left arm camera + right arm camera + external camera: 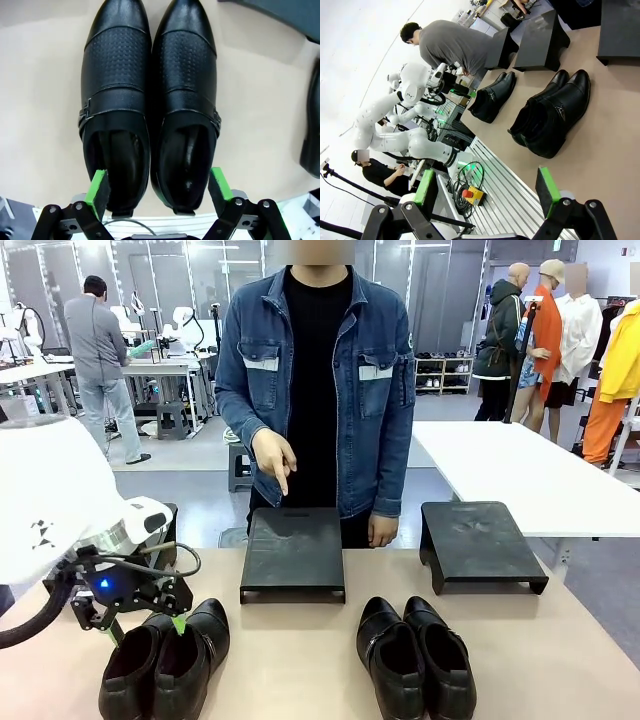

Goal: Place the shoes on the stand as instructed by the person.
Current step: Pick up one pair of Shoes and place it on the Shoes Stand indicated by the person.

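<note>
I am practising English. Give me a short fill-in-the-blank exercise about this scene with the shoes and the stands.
1. The person's hand points at the ____ stand.
2. The left gripper is wide ____ over the heels of one pair of shoes, holding nothing.
3. The table holds ____ pairs of black shoes.

Missing words: middle; open; two.

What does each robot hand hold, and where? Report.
Nothing is held. The left hand is open at the heels of one pair of shoes; the right hand is open, empty.
</note>
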`<state>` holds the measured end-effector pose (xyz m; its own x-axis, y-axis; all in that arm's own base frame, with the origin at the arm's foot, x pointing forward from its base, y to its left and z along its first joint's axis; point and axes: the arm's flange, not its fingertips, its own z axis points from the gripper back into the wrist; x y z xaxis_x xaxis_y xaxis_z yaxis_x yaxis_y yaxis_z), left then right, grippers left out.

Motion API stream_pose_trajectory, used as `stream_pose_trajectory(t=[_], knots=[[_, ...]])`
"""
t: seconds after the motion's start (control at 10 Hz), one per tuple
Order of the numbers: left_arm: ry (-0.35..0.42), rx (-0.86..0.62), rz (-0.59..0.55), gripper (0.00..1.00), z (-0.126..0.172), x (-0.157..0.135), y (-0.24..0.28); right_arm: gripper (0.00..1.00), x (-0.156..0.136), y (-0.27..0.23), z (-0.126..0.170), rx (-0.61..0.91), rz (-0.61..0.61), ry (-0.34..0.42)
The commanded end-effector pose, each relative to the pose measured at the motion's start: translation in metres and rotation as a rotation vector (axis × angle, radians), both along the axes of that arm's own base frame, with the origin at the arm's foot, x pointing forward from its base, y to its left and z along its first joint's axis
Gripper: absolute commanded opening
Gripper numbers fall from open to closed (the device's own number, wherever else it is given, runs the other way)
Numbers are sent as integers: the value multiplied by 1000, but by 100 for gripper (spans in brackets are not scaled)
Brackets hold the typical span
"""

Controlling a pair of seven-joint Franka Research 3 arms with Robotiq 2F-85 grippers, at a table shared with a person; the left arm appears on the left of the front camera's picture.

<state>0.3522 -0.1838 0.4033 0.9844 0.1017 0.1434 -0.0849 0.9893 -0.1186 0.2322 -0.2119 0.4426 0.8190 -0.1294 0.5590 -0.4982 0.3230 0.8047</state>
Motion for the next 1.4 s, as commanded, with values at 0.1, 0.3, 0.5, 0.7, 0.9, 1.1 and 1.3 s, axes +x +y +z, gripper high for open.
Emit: stream_pose_trajectory(t=[0.1,0.3,0.5,0.7,0.9,1.1,1.3], knots=[[-17,26,17,100,-50,-30,7,100,1,-1,1,9,-1,-28],[-20,54,18,100,-66,-34,9,100,1,-1,1,9,-1,-28],[-33,67,24,78,-77,-34,11,100,1,-1,1,9,-1,-28],[-16,85,18,18,-86,-35,14,100,1,-1,1,9,-1,-28],[-17,108,13,0,-88,-39,15,100,1,-1,1,9,-1,-28],[-15,106,27,4,-85,-42,15,100,1,-1,1,9,-1,-28],[-11,103,44,0,-83,-45,16,100,1,-1,1,9,-1,-28]])
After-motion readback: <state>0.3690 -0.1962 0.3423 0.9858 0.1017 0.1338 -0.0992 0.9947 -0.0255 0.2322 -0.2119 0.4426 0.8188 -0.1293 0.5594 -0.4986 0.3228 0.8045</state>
